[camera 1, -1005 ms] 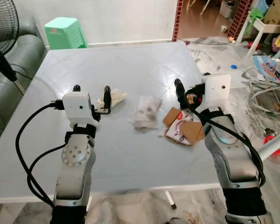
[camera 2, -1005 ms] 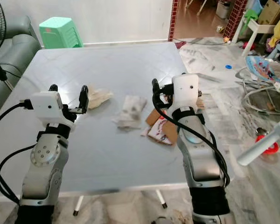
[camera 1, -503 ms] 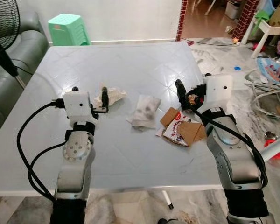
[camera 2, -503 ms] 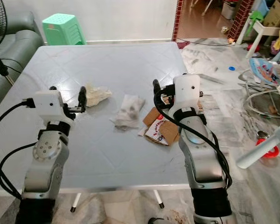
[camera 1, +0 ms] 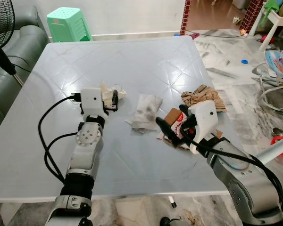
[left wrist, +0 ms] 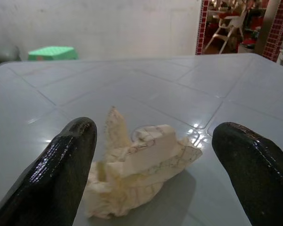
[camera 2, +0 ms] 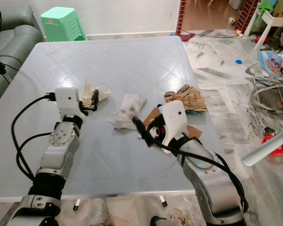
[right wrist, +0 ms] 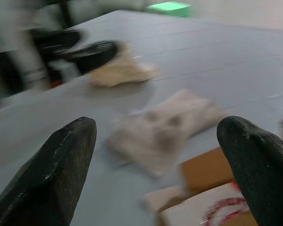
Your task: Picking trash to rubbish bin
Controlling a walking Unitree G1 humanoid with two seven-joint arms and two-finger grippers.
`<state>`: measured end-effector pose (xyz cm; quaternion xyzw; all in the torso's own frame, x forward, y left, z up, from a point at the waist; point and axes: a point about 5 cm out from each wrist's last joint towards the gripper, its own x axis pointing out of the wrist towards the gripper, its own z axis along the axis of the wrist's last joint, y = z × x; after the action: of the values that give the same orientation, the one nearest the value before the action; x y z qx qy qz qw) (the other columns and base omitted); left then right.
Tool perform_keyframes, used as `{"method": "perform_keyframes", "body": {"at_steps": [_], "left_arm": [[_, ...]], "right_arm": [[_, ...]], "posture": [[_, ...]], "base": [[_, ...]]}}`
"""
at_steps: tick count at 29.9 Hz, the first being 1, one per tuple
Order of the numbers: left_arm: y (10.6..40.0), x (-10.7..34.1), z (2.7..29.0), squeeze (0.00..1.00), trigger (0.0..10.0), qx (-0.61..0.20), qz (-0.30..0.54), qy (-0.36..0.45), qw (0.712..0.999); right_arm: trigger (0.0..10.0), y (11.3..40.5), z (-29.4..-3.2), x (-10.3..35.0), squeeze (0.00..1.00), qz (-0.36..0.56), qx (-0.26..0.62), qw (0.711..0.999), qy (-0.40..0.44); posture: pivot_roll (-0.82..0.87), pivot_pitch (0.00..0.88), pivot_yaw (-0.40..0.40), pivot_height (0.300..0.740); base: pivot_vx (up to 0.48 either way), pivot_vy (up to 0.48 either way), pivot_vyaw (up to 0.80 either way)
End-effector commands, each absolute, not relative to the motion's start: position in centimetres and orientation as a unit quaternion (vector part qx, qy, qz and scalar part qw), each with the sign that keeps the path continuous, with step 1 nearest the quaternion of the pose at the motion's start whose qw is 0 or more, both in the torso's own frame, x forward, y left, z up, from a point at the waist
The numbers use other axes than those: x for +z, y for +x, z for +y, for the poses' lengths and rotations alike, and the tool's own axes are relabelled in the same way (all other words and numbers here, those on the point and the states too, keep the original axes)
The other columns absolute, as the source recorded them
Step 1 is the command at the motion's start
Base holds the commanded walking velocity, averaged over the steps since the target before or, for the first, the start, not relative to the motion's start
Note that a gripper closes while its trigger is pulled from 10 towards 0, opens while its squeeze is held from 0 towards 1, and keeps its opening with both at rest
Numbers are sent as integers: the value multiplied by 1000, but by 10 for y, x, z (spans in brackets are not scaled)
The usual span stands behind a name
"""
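Note:
On the grey table [camera 1: 132, 61] lies a crumpled cream wrapper [camera 1: 116, 92]. My left gripper [camera 1: 111, 98] is open, and the wrapper [left wrist: 141, 162] sits just beyond and below its fingertips [left wrist: 68, 155] on the tabletop. A stained white tissue [camera 1: 144, 108] lies in the middle. To its right are a flattened cardboard packet with red print [camera 1: 176, 123] and a crumpled brown paper bag [camera 1: 203, 97]. My right gripper [camera 1: 171, 117] hovers over the cardboard packet, open, pointing left toward the tissue [right wrist: 165, 127].
A green plastic stool [camera 1: 68, 23] stands beyond the table's far edge. A dark sofa [camera 1: 12, 52] and a fan [camera 1: 0, 28] are at the left. Toys, cables and a white pipe [camera 1: 276, 151] clutter the floor at the right.
The left gripper has reached forward toward the cream wrapper. The right arm has swung left and lowered over the cardboard, uncovering the brown paper bag. The camera has shifted.

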<state>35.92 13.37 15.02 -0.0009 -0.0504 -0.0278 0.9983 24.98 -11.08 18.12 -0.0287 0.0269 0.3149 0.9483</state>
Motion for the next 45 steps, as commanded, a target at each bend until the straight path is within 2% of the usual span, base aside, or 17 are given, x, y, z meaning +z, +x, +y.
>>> {"method": "perform_keyframes", "body": {"at_steps": [1,5,16,22,23,24,25,45], "left_arm": [[364,152,135,0,10000,-24,-54,-7,998],[371,151,133,0,10000,-29,-51,-5,998],[385,142,152,0,10000,-1,-2,-15,1000],[387,136,158,0,10000,7,19,-5,1000],[386,133,158,0,3412,4,27,-7,1000],[385,131,158,0,3412,1,30,-11,999],[385,129,158,0,0,-2,33,-13,999],[379,117,170,0,0,-2,44,-13,999]], "right_arm": [[10000,241,-107,186,624,27,342,939,-24],[10000,229,-108,187,624,45,365,930,-16],[10000,206,-93,187,620,86,447,890,30],[10000,207,-94,188,616,95,445,890,35],[10000,208,-94,187,608,97,443,891,36],[10000,209,-95,187,608,97,442,891,35],[10000,209,-95,186,600,99,441,891,33],[10000,217,-90,182,541,94,439,893,31]], "posture": [[-259,169,17,740],[-275,179,21,740],[-278,190,24,740],[-275,181,25,740],[-275,180,26,740],[-275,179,26,740],[-275,177,28,740],[-236,160,35,740]], "base": [[0,0,0],[0,0,0],[0,0,0],[0,0,0],[0,0,0],[0,0,0],[0,0,0],[0,0,0]]}}
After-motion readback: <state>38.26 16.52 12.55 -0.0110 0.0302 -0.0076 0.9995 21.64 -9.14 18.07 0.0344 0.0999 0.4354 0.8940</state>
